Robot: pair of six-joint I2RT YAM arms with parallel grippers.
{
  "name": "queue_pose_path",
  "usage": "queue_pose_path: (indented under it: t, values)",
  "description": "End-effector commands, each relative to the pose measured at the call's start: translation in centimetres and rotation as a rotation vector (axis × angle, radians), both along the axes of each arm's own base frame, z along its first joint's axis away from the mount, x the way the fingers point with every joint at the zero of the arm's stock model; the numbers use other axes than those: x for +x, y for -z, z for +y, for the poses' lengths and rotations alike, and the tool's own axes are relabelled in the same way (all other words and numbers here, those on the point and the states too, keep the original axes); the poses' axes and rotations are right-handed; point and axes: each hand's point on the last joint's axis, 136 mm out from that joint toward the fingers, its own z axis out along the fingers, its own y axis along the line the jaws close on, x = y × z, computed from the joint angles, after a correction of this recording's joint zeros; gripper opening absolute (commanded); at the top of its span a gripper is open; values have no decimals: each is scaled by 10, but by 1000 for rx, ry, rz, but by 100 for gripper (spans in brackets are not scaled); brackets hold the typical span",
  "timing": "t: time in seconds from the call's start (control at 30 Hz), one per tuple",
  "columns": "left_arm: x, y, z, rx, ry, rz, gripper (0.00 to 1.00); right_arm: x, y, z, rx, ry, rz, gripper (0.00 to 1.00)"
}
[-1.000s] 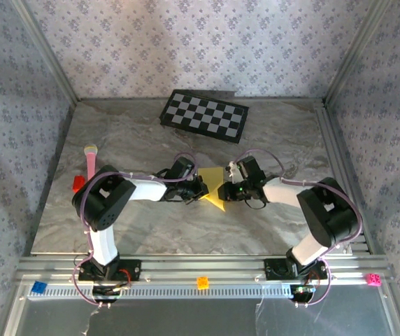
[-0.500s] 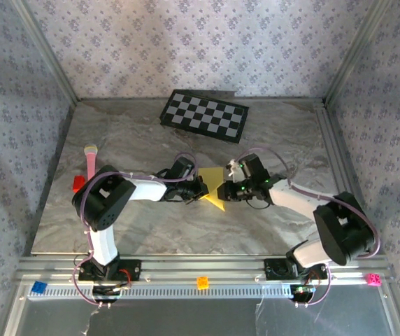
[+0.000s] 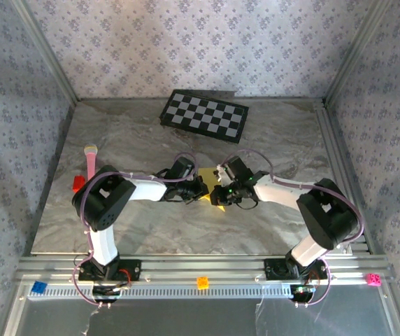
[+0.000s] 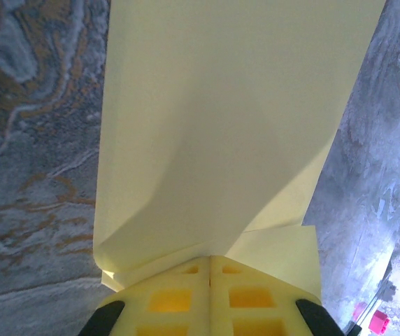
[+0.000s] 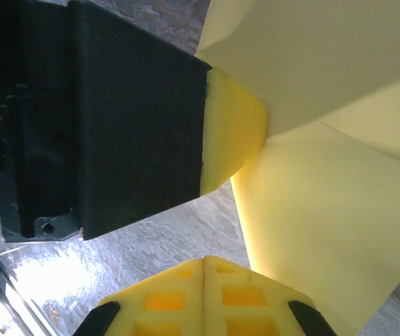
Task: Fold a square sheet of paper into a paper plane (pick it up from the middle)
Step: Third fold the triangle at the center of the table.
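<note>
Yellow paper sheet (image 4: 221, 126) is pinched by left hand (image 4: 209, 264).

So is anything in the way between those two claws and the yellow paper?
Nothing visible is. The left gripper pinches the yellow paper, and the right gripper is shut right beside it.

- A black-and-white checkerboard (image 3: 204, 116) is lying flat at the far side of the table (image 3: 151, 231).
- A pink stick (image 3: 89, 162) with a pale tip is lying near the left edge.
- A small red block (image 3: 78, 183) is sitting just beside the pink stick.
- A blue block (image 3: 39, 287), an orange block (image 3: 202, 282) and a pink block (image 3: 373, 280) are sitting well apart on the metal rail (image 3: 151, 267) in front.
- Flowery grey walls (image 3: 186, 42) are standing around the grey, swirly table.
</note>
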Motion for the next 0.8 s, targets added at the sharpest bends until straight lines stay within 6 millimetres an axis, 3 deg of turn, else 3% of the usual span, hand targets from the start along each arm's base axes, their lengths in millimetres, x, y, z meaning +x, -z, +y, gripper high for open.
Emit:
queue_pose_path:
  t: [0.0,0.5,0.77]
  values:
    - [-8,20,14,77,-10,36,0,3,6,-2,-54,16,17,1]
    - [-7,20,14,81,-7,34,0,-6,25,-17,-50,43,61,2]
    - [-7,20,15,89,-8,35,0,-6,14,-19,-3,42,43,4]
